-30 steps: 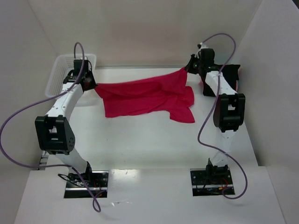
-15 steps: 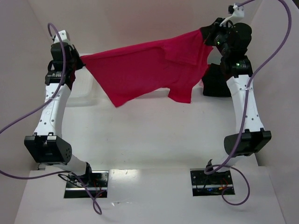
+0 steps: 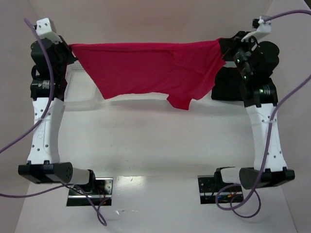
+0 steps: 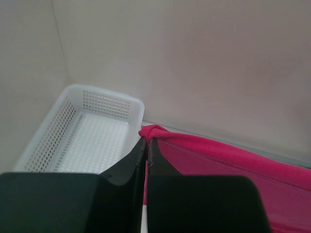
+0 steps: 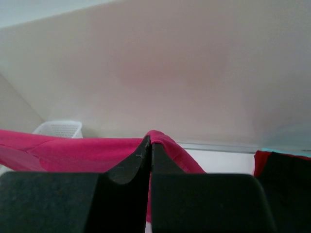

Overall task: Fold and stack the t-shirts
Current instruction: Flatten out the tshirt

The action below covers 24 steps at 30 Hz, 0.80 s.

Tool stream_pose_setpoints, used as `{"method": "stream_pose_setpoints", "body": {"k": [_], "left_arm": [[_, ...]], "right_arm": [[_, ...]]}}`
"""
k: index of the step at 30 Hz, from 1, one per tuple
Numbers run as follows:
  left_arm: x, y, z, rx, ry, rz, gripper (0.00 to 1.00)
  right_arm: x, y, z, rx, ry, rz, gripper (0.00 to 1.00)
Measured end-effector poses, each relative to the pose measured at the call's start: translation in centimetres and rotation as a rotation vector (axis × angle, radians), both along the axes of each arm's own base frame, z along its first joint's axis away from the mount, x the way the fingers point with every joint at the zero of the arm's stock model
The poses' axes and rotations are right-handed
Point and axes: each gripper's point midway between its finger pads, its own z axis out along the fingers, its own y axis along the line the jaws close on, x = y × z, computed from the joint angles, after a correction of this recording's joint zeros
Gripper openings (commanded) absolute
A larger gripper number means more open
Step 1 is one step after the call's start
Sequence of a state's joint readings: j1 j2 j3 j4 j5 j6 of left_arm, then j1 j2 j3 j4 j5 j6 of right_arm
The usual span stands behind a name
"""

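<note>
A red t-shirt hangs stretched in the air between both grippers, well above the table. My left gripper is shut on its left corner; the pinched cloth shows in the left wrist view. My right gripper is shut on its right corner, seen in the right wrist view. The shirt's lower edge sags, with one sleeve hanging lowest. A dark folded garment with a red one under it lies at the back right, partly hidden by the right arm.
A white perforated basket stands at the back left, behind the shirt; it shows in the left wrist view. White walls enclose the table on three sides. Purple cables loop off both arms.
Both arms have lifted the shirt from the table high into the air and pulled it taut, moving apart and upward.
</note>
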State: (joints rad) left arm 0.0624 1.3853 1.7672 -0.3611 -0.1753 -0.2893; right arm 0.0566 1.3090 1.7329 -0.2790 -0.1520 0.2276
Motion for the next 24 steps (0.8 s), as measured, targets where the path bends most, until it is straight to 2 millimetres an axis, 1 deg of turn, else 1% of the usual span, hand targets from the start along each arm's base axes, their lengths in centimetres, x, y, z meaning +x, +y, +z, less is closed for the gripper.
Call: {"method": "stream_pose_setpoints", "body": {"k": [1, 3, 4, 5, 6, 7, 8, 9, 10, 12, 14, 15, 16, 18, 19, 20, 22, 23, 24], "left_arm": [[-0.9, -0.1, 0.9, 0.001, -0.023, -0.003, 0.0], [-3.1, -0.3, 3.2, 0.009, -0.081, -0.009, 0.0], [-3.9, -0.4, 4.0, 0.012, -0.102, -0.01, 0.0], [-5.3, -0.5, 5.3, 0.018, -0.14, -0.009, 0.0], [-6.5, -0.5, 6.2, 0.028, -0.166, -0.009, 0.0], [-7.6, -0.5, 7.1, 0.036, -0.189, -0.008, 0.0], [-9.0, -0.6, 8.1, 0.042, -0.222, -0.007, 0.0], [-10.5, -0.7, 9.1, 0.046, -0.254, -0.007, 0.0], [-11.5, -0.7, 9.7, 0.049, -0.274, -0.006, 0.0], [-14.1, -0.9, 10.8, 0.053, -0.319, -0.005, 0.0], [-16.6, -1.1, 11.3, 0.055, -0.349, -0.004, 0.0], [-17.3, -1.1, 11.3, 0.055, -0.353, -0.004, 0.0], [-18.4, -1.1, 11.3, 0.055, -0.363, -0.002, 0.0], [-20.0, -1.2, 11.2, 0.054, -0.372, 0.002, 0.0], [-20.5, -1.2, 11.0, 0.053, -0.373, 0.002, 0.0], [-20.8, -1.2, 10.8, 0.053, -0.373, 0.002, 0.0], [-20.5, -1.2, 9.7, 0.051, -0.348, 0.003, 0.0], [-19.9, -1.2, 9.0, 0.049, -0.328, 0.003, 0.0], [-18.8, -1.1, 7.9, 0.045, -0.296, 0.001, 0.0]], "right_arm": [[-1.2, -0.1, 0.5, -0.002, -0.016, -0.004, 0.0], [-3.6, -0.4, 2.3, -0.003, -0.067, -0.011, 0.0], [-4.6, -0.5, 3.1, -0.003, -0.092, -0.012, 0.0], [-5.8, -0.6, 4.1, -0.002, -0.121, -0.013, 0.0], [-7.3, -0.6, 5.1, 0.0, -0.154, -0.014, 0.0], [-8.2, -0.7, 5.7, 0.002, -0.175, -0.013, 0.0], [-9.5, -0.7, 6.6, 0.005, -0.202, -0.011, 0.0], [-10.5, -0.8, 7.2, 0.007, -0.222, -0.011, 0.0], [-11.3, -0.8, 7.7, 0.008, -0.239, -0.011, 0.0], [-13.1, -0.9, 8.6, 0.014, -0.269, -0.009, 0.0], [-14.7, -1.0, 9.1, 0.022, -0.285, -0.007, 0.0], [-15.7, -1.0, 9.2, 0.03, -0.289, -0.006, 0.0], [-16.0, -1.0, 9.2, 0.033, -0.288, -0.006, 0.0], [-17.3, -1.2, 9.1, 0.041, -0.287, -0.011, 0.0], [-17.6, -1.2, 9.1, 0.043, -0.286, -0.013, 0.0], [-18.0, -1.3, 9.0, 0.045, -0.286, -0.016, 0.0], [-18.3, -1.4, 8.9, 0.051, -0.279, -0.018, 0.0], [-18.1, -1.4, 8.7, 0.054, -0.271, -0.022, 0.0], [-17.5, -1.5, 8.2, 0.061, -0.253, -0.026, 0.0]]}}
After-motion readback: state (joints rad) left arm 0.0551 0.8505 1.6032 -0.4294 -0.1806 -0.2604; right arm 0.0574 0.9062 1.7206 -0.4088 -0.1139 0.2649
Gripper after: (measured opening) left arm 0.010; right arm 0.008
